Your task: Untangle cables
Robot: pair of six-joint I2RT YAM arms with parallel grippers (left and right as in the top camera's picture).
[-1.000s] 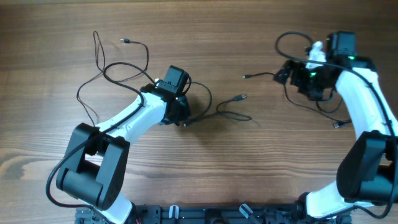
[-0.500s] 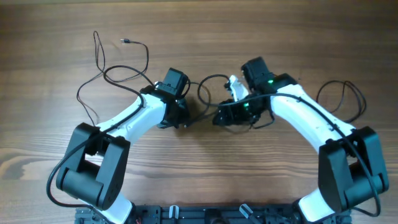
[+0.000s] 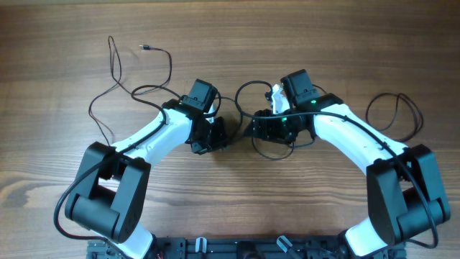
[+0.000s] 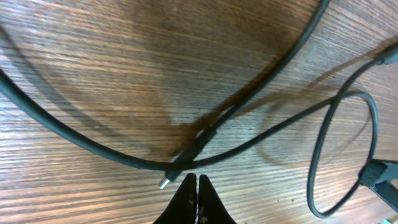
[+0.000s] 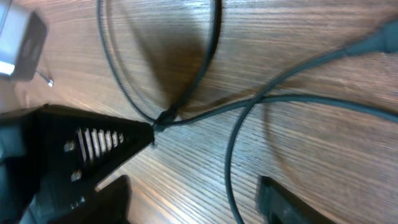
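Thin black cables lie on the wooden table: a loose run at the left ending in a plug, a loop in the middle and another loop at the right. My left gripper is shut with nothing between its tips. A metal-tipped plug end lies against its tips, where two cables cross. My right gripper faces it at close range and is open. One cable runs between the fingers without touching them.
Both arms meet at the table's middle, their grippers a few centimetres apart. In the right wrist view the left gripper's black body fills the left side. The right arm's white link crosses in front of the right loop.
The right arm has swung from the far right to the centre, dragging its cable, and its jaws have narrowed. The left gripper has shut and shifted slightly toward the front.
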